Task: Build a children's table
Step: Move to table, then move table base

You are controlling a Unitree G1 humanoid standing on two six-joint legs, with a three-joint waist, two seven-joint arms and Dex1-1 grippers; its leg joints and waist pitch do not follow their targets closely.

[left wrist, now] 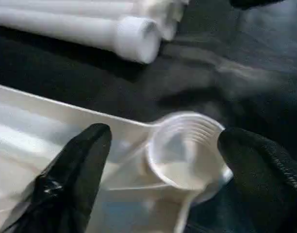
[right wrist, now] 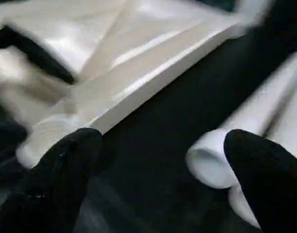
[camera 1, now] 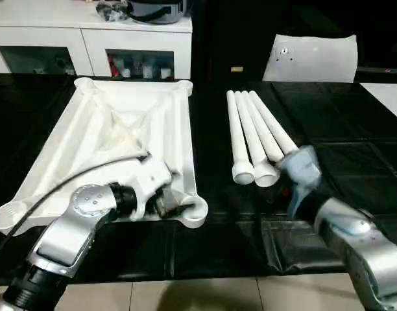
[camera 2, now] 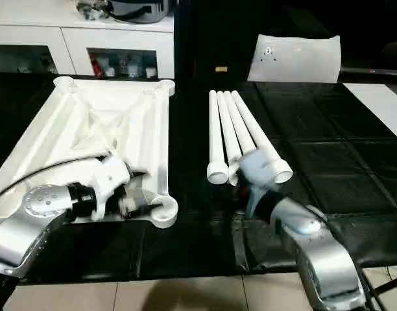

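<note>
Tabletop (camera 1: 101, 139) underside up, near right corner socket (left wrist: 185, 150) blurred between spread left gripper (left wrist: 163, 160) fingers. Legs (camera 1: 253, 133) bundled; right gripper (right wrist: 158, 170) spread beside their ends.

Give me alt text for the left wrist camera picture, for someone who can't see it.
The left end effector, fingers spread, frames a round corner socket of the white tabletop, which lies underside up on a black surface. Beyond it lie the wide ends of white tubular legs.
</note>
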